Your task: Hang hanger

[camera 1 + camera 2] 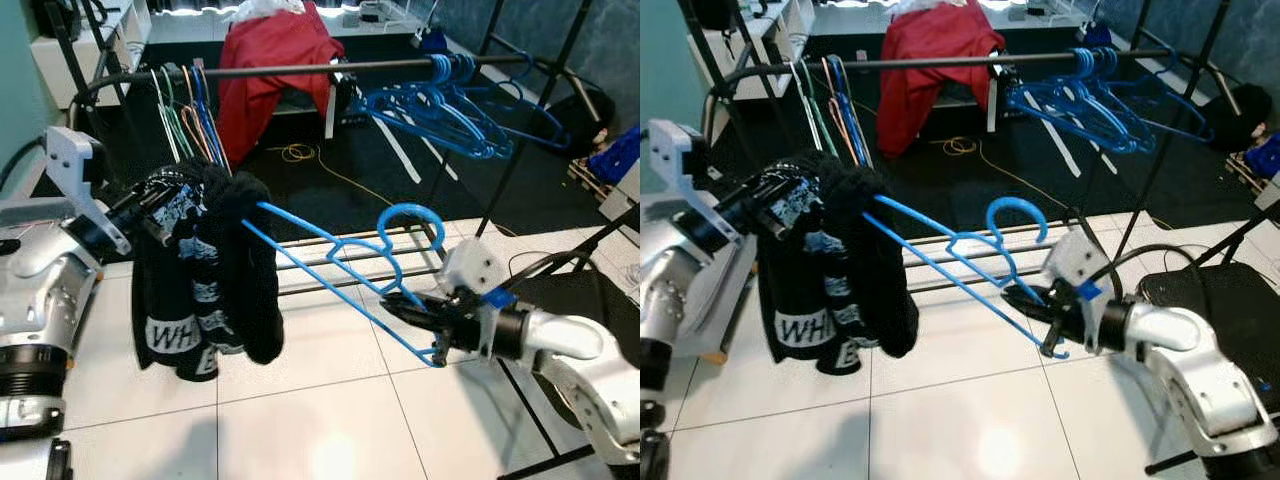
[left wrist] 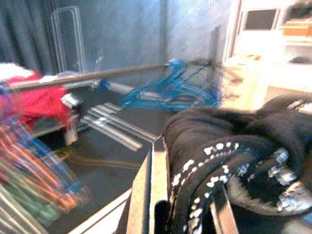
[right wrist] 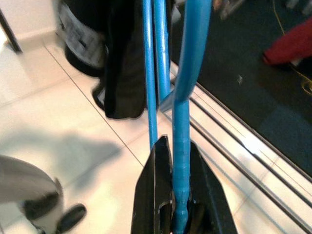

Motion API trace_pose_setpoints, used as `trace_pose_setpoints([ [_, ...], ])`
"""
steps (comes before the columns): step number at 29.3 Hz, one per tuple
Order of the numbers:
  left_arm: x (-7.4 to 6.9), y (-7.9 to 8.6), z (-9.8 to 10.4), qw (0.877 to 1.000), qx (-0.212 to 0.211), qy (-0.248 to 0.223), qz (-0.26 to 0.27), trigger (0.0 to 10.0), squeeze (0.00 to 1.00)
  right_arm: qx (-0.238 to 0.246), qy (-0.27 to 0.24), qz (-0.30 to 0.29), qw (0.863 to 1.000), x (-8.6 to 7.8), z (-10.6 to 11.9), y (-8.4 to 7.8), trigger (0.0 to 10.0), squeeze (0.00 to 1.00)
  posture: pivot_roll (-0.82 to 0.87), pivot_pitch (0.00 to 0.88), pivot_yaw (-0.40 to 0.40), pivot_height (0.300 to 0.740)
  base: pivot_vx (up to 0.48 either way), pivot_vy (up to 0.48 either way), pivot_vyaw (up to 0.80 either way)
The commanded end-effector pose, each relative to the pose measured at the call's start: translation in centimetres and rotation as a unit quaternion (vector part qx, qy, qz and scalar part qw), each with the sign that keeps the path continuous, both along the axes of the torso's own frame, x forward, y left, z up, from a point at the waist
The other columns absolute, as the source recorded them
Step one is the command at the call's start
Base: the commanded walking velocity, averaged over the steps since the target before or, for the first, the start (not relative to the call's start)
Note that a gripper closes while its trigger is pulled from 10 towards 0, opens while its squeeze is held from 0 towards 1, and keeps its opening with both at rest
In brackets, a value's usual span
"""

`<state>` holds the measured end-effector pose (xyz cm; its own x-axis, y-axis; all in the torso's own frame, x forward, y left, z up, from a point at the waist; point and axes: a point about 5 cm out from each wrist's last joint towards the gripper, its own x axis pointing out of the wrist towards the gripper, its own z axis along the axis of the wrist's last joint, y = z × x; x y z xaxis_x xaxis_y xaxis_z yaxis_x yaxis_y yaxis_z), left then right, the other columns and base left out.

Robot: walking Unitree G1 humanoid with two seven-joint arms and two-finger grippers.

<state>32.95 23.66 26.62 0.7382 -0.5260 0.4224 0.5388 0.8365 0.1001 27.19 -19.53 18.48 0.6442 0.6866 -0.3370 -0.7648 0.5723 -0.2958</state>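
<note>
Blue hanger and black garment held between my two tools, well short of the rail

My right tool (image 1: 432, 322) is clamped on the blue hanger (image 1: 340, 262) at its lower outer corner; my left tool (image 1: 768, 205) sits buried in the black printed garment (image 1: 205, 270), its fingers hidden, so I cannot tell their set. Risks as I judge them: the garment hangs bunched on the hanger's far end and could slide off if I tilt it; the hook could snag the cluster of blue hangers (image 1: 440, 105) beyond my right tool on the clothes rail (image 1: 300, 70). Count: one held hanger, one garment, one rail, one red garment (image 1: 270, 65); the rail hangers overlap too much to count.
</note>
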Motion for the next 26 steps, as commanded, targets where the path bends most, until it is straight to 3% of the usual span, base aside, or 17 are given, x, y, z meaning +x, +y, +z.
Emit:
trace_pose_setpoints([
  [1,-1.8,3.5,4.0,0.992,-0.072,-0.089,0.060,0.0,0.00,-0.064,0.092,-0.097,0.989,-0.3,-3.5,-3.7,10.0,0.00,-0.09,0.117,0.010,0.740,0.000,0.000,0.00],
  [3,-3.6,-0.9,4.8,0.989,-0.010,-0.116,-0.093,0.0,0.00,-0.052,0.059,-0.136,0.988,1.0,-2.4,-3.9,10.0,0.00,-0.09,0.117,0.010,0.740,0.000,0.000,0.00],
  [4,-3.6,-0.9,4.8,0.989,-0.010,-0.116,-0.093,0.0,0.00,-0.052,0.059,-0.136,0.988,1.0,-2.4,-3.9,10.0,0.00,-0.09,0.117,0.010,0.740,0.000,0.000,0.00],
  [5,-4.4,-2.4,4.5,0.983,0.023,-0.117,-0.143,0.0,0.00,-0.030,0.034,-0.154,0.987,1.7,-1.5,-3.9,10.0,0.00,-0.09,0.117,0.012,0.740,0.000,0.000,0.00],
  [7,-4.7,-3.4,3.2,0.976,0.079,-0.096,-0.179,0.0,0.00,0.074,-0.030,-0.173,0.982,2.8,1.5,-3.8,10.0,0.00,-0.09,0.119,0.014,0.740,0.000,0.000,0.00],
  [8,-4.7,-3.4,3.2,0.976,0.079,-0.096,-0.179,0.0,0.00,0.074,-0.030,-0.173,0.982,2.8,1.5,-3.8,10.0,0.00,-0.09,0.119,0.014,0.740,0.000,0.000,0.00],
  [10,-4.2,-2.9,2.0,0.979,0.112,-0.076,-0.155,0.0,0.00,0.148,-0.066,-0.172,0.972,2.9,3.6,-3.9,10.0,0.00,-0.09,0.119,0.016,0.740,0.000,0.000,0.00],
  [13,-3.6,-1.9,1.6,0.986,0.109,-0.064,-0.111,0.0,0.00,0.124,-0.067,-0.166,0.976,2.7,3.7,-4.1,10.0,0.00,-0.09,0.120,0.016,0.740,0.000,0.000,0.00],
  [15,-3.3,-1.2,1.2,0.989,0.115,-0.046,-0.086,2.2,0.00,0.105,-0.063,-0.167,0.978,2.5,3.2,-4.4,10.0,0.00,-0.09,0.120,0.016,0.740,0.000,0.000,0.00],
  [18,-3.3,-1.2,0.9,0.988,0.124,-0.038,-0.084,2.2,0.00,0.109,-0.064,-0.167,0.978,2.5,3.2,-4.4,10.0,0.00,-0.09,0.120,0.016,0.740,0.000,0.000,0.00],
  [19,-3.5,-1.5,0.5,0.987,0.129,-0.030,-0.088,0.9,0.00,0.115,-0.068,-0.162,0.978,2.5,3.3,-4.2,10.0,0.00,-0.09,0.120,0.016,0.740,0.000,0.000,0.00],
  [21,-3.6,-2.0,-0.2,0.986,0.135,-0.019,-0.094,0.1,0.00,0.127,-0.077,-0.147,0.978,2.5,3.8,-3.6,10.0,0.00,-0.09,0.120,0.014,0.740,0.000,0.000,0.00],
  [22,-3.6,-2.1,-0.4,0.986,0.136,-0.016,-0.095,0.1,0.00,0.132,-0.081,-0.139,0.978,2.5,4.0,-3.4,10.0,0.00,-0.09,0.118,0.012,0.740,0.000,0.000,0.00],
  [23,-3.6,-2.2,-0.4,0.986,0.136,-0.015,-0.091,1.3,0.00,0.139,-0.083,-0.131,0.978,2.4,4.2,-3.2,10.0,0.00,-0.09,0.118,0.012,0.740,0.000,0.000,0.00],
  [26,-3.5,-2.2,-0.5,0.987,0.136,-0.014,-0.089,1.3,0.00,0.144,-0.083,-0.127,0.978,2.4,4.3,-3.2,10.0,0.00,-0.09,0.118,0.012,0.740,0.000,0.000,0.00],
])
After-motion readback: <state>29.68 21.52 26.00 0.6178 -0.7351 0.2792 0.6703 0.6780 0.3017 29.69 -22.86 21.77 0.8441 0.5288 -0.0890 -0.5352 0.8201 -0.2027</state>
